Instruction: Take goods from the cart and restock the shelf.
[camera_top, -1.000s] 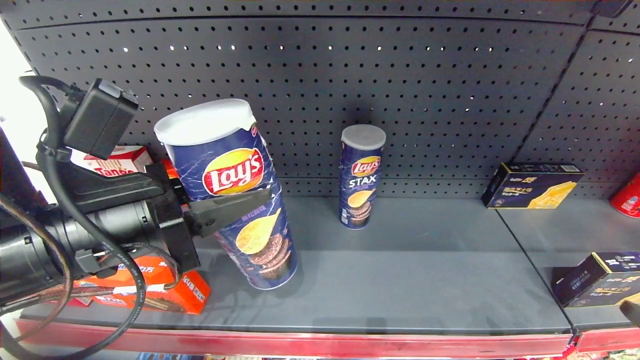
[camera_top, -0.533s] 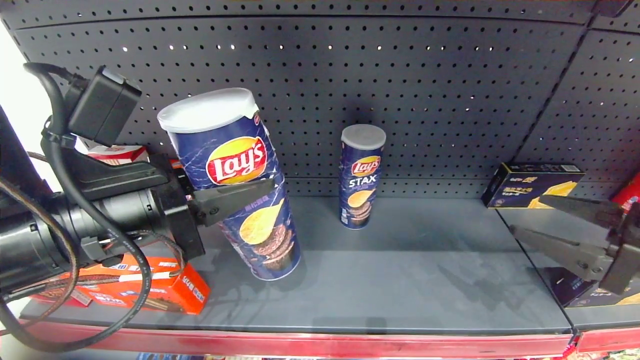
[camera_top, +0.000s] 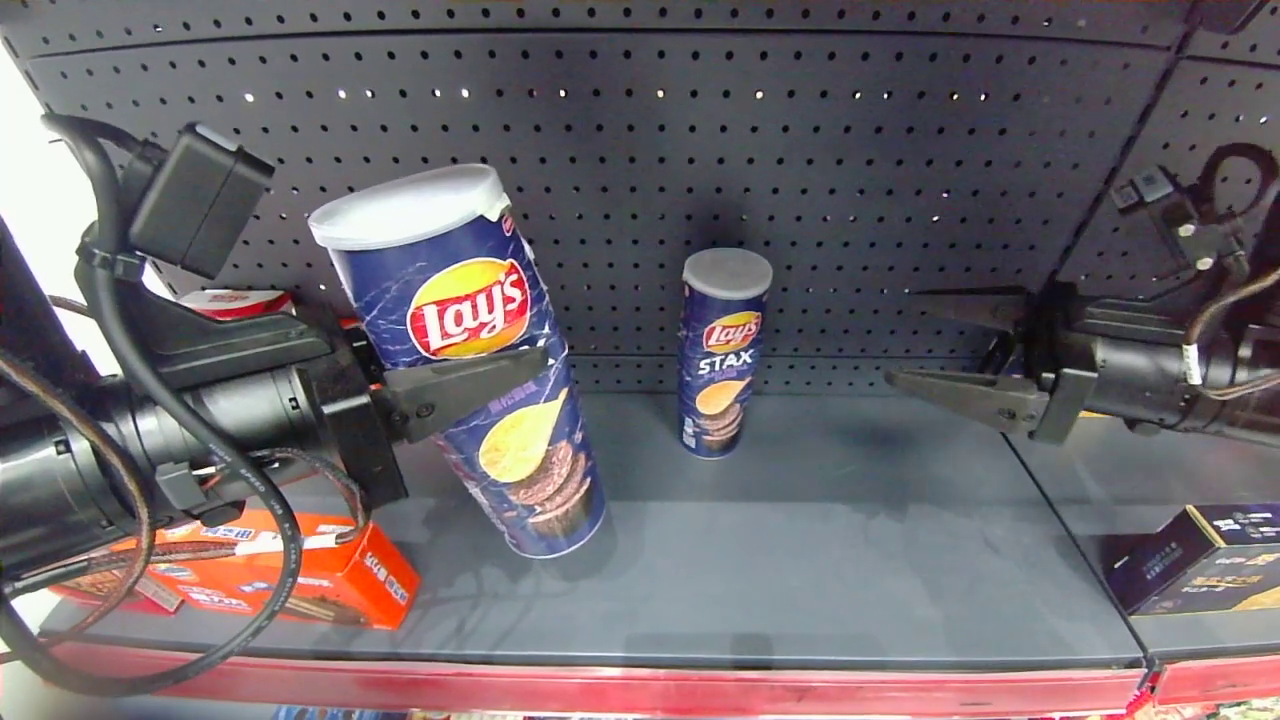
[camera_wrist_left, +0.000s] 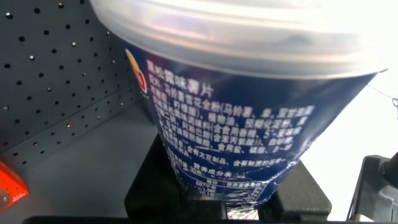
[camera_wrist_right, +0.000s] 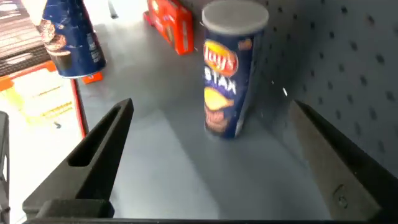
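Over the shelf (camera_top: 800, 560), your left claw (camera_top: 490, 370) grips a tilted chip can (camera_top: 460, 310); your right claw (camera_top: 905, 337) gapes near the upright can (camera_top: 722, 350).

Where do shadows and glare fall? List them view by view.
Head view: the standing can throws a dark shadow up the pegboard behind it, the right gripper darkens the shelf beneath it, and white glare burns the left edge. Left wrist view: white glare beside the held can.
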